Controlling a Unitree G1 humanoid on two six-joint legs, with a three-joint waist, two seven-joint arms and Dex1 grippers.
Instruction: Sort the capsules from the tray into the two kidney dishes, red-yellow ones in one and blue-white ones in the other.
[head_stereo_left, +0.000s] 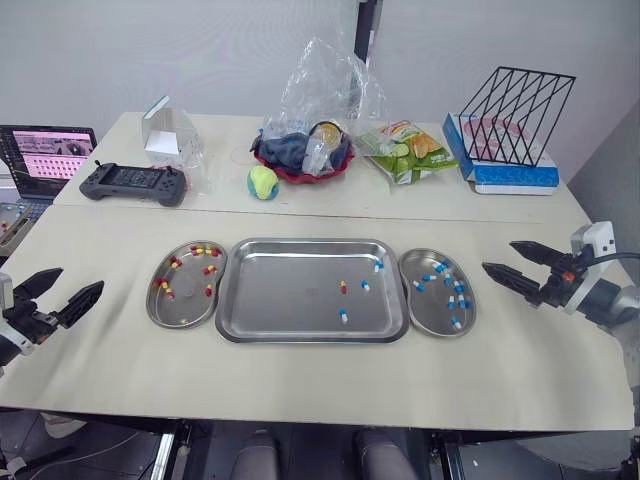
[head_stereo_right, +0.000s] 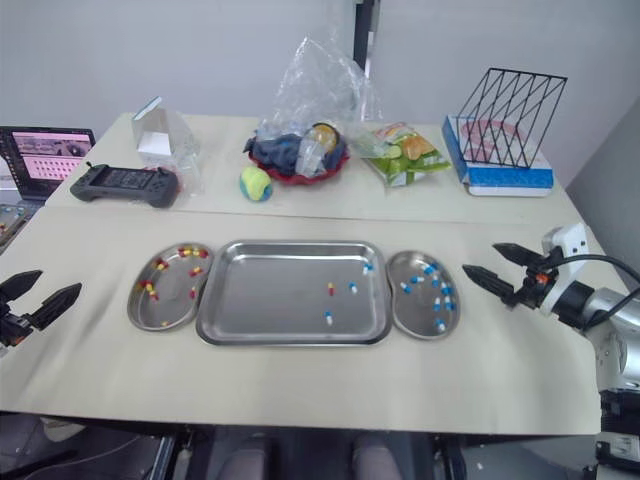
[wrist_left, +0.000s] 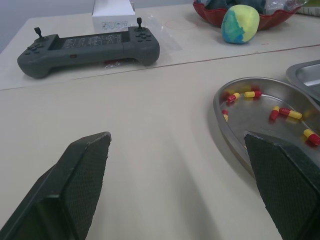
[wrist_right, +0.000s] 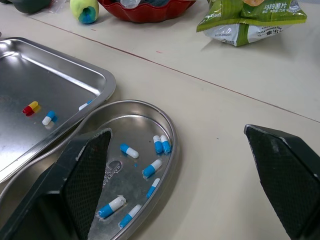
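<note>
A steel tray (head_stereo_left: 290, 295) lies at the table's middle, holding one red-yellow capsule (head_stereo_left: 343, 287) and three blue-white capsules (head_stereo_left: 365, 285). The left kidney dish (head_stereo_left: 185, 302) holds several red-yellow capsules (wrist_left: 252, 93). The right kidney dish (head_stereo_left: 431, 306) holds several blue-white capsules (wrist_right: 129, 150). My left gripper (head_stereo_left: 82, 277) hovers open to the left of the left dish, nothing between its fingers. My right gripper (head_stereo_left: 497, 254) is open to the right of the right dish, also with nothing in it.
Along the back of the table are a game controller (head_stereo_left: 133, 182), a white box (head_stereo_left: 165, 130), a red bowl under a plastic bag (head_stereo_left: 303, 155), a yellow-blue ball (head_stereo_left: 263, 181), a snack bag (head_stereo_left: 408, 150) and a wire rack (head_stereo_left: 515, 115). A laptop (head_stereo_left: 45, 155) stands far left.
</note>
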